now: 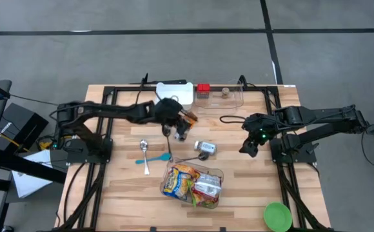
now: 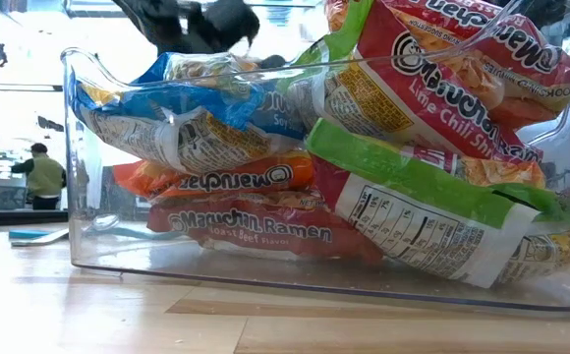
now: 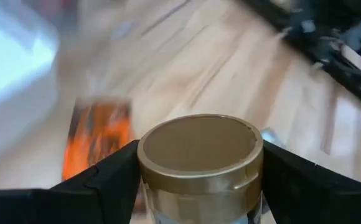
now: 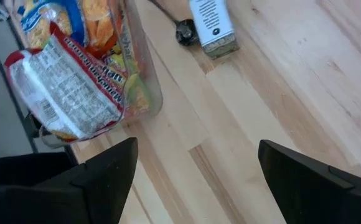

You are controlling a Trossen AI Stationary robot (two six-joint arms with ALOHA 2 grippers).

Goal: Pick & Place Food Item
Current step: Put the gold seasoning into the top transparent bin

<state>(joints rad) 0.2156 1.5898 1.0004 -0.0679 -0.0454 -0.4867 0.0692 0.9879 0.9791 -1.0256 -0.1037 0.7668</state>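
Note:
A jar with a gold lid (image 3: 199, 146) sits between the fingers of my left gripper (image 1: 176, 127), which is shut on it above the table's middle. A blurred orange packet (image 3: 98, 138) lies on the table behind it. A clear bin (image 1: 193, 183) full of ramen packets (image 2: 265, 221) stands near the front edge. My right gripper (image 4: 196, 180) hangs open over bare wood at the right, holding nothing. A small spice jar (image 1: 205, 148) lies on its side between the two grippers. My left gripper pinches the jar between its two fingers (image 3: 106, 183), one on each side, at the gold lid's rim (image 3: 148, 177) and just below it. The lid faces back toward the wrist. The jar's lower part is hidden, so I cannot tell whether it is clear of the table.
A spoon (image 1: 144, 151) and a blue utensil (image 1: 152, 159) lie left of the bin. A white container (image 1: 174, 91) and a clear tray (image 1: 220, 96) with a red item stand at the far edge. A green bowl (image 1: 277, 216) sits at the near right corner.

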